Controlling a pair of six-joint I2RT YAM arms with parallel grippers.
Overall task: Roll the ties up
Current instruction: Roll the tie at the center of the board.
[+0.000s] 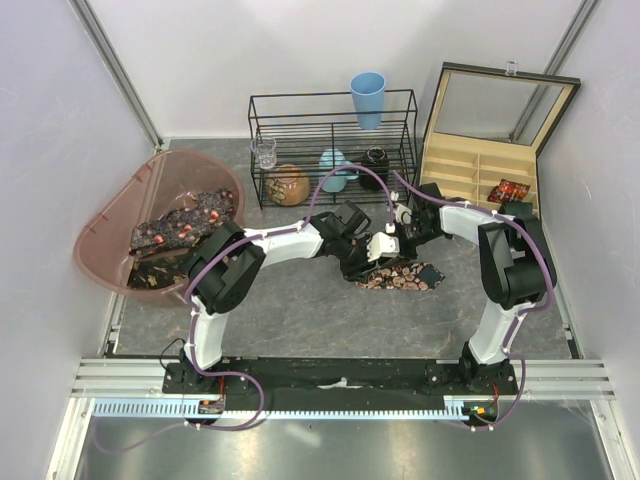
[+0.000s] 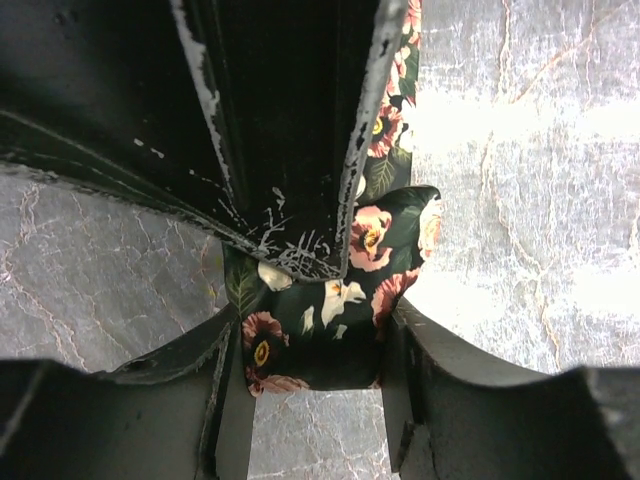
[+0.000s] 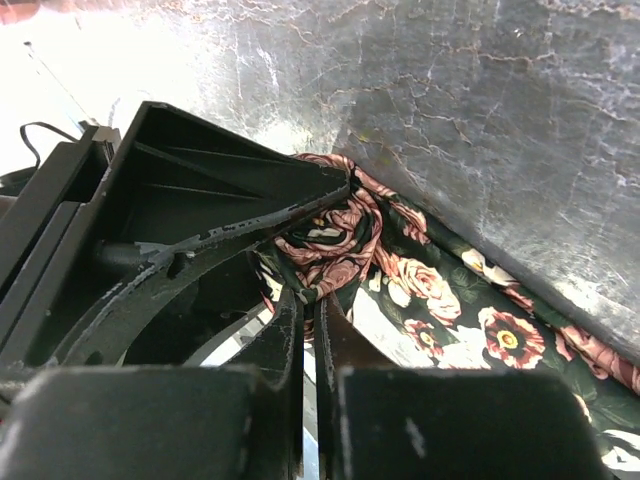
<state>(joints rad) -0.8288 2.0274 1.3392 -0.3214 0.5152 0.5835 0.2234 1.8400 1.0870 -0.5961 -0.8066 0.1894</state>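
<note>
One dark floral tie (image 1: 405, 278) lies on the grey table in the middle, its end partly coiled between both grippers. My left gripper (image 1: 360, 252) holds that end across its width; in the left wrist view the tie (image 2: 330, 320) fills the gap between its jaws (image 2: 315, 385). My right gripper (image 1: 385, 245) is shut on a fold of the coil, seen in the right wrist view (image 3: 310, 298), with the rest of the tie (image 3: 450, 310) trailing right. Its fingers (image 2: 290, 150) reach into the left wrist view from above. More ties (image 1: 185, 225) lie in the pink tub (image 1: 110, 225).
A black wire rack (image 1: 330, 130) stands behind the grippers with a blue cup (image 1: 367, 98) on top and a glass (image 1: 265, 152) and bowls inside. An open wooden compartment box (image 1: 470, 170) at the back right holds a rolled tie (image 1: 510, 190).
</note>
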